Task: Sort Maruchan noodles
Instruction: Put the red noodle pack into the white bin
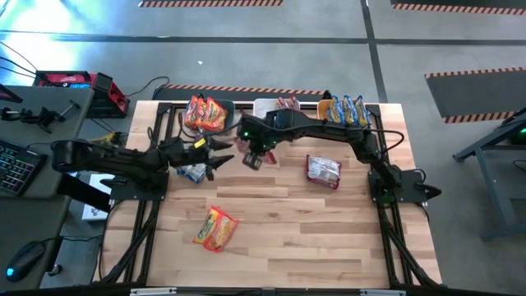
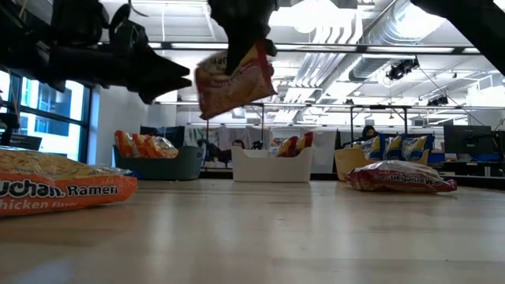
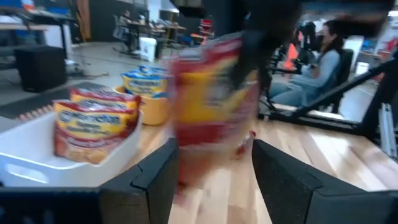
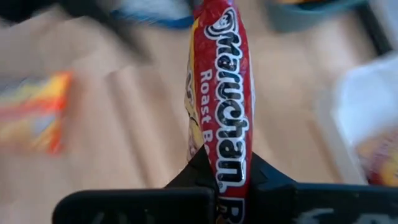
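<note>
My right gripper (image 2: 246, 43) hangs over the table's middle, toward the far side, shut on a red-and-yellow Maruchan packet (image 2: 235, 79), which the right wrist view shows edge-on (image 4: 224, 87). My left gripper (image 1: 219, 156) is open and raised just left of it, its fingers (image 3: 155, 180) pointing at the held packet. Lying flat on the table are an orange packet (image 1: 215, 228), a white-maroon packet (image 1: 323, 171) and a blue-white packet (image 1: 193, 172) under the left gripper. My right gripper pinches the red packet by its upper edge (image 4: 225, 165) between both fingers, coming from above and pointing down. The packet hangs tilted below the fingers, lifted clear of the table.
Three bins stand along the far edge: a dark-blue one (image 1: 226, 107) holding orange packets, a white one (image 1: 265, 107) holding maroon packets, an orange one (image 1: 371, 111) holding yellow-blue packets. Bare wood lies toward the near edge. People sit in the room beyond.
</note>
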